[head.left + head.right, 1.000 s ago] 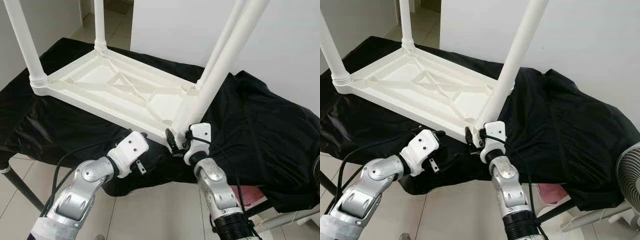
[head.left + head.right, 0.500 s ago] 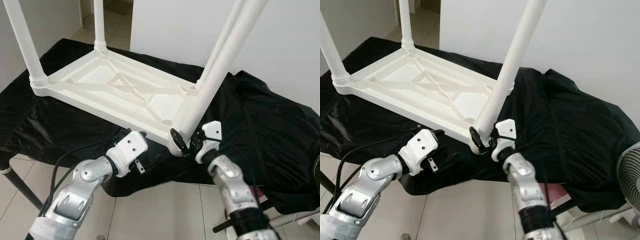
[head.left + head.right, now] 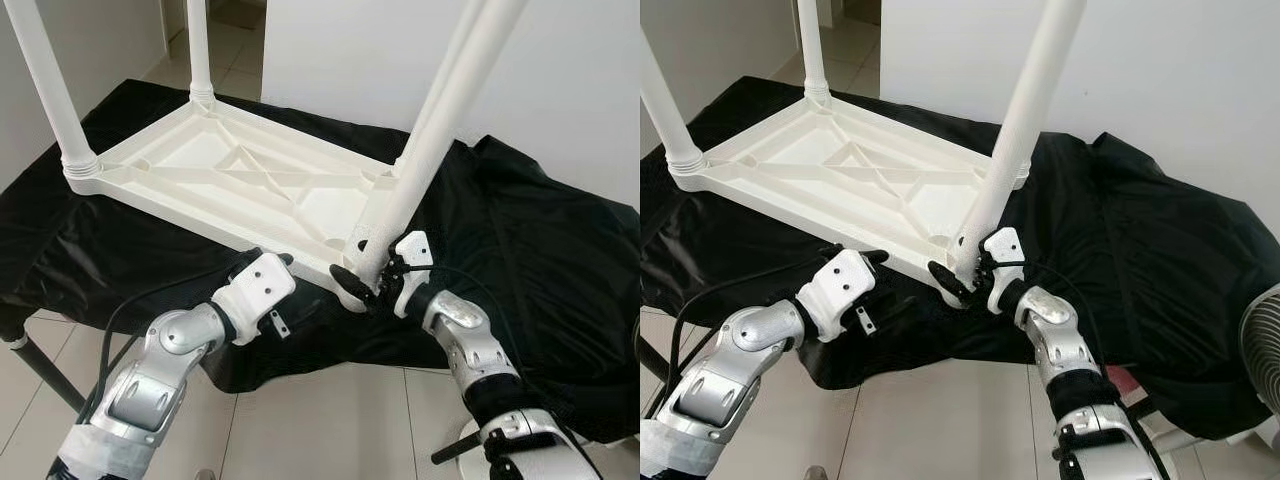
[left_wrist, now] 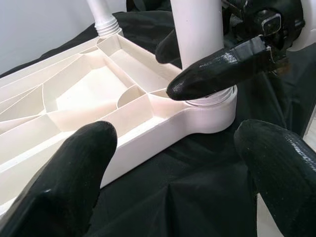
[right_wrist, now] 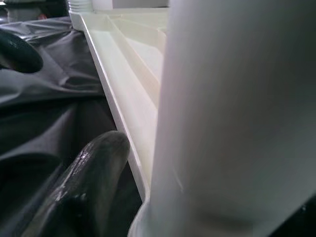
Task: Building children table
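Upturned white plastic children's table (image 3: 230, 185) lay on a black cloth (image 3: 520, 260); the near-corner leg (image 3: 425, 140) was gripped at its base.

4 white legs were seen standing up from the table's ribbed underside, 1 at each corner. The right gripper (image 3: 368, 283) was clamped around the bottom of the near-corner leg, just above its socket (image 4: 210, 111), with 1 black finger on each side of the tube. The left gripper (image 4: 182, 163) was held just beside the table's near edge, left of that corner, its 2 fingers (image 4: 64, 182) spread wide with nothing between them, over the black cloth. Pale floor tiles (image 3: 320, 420) were seen below the cloth's edge.
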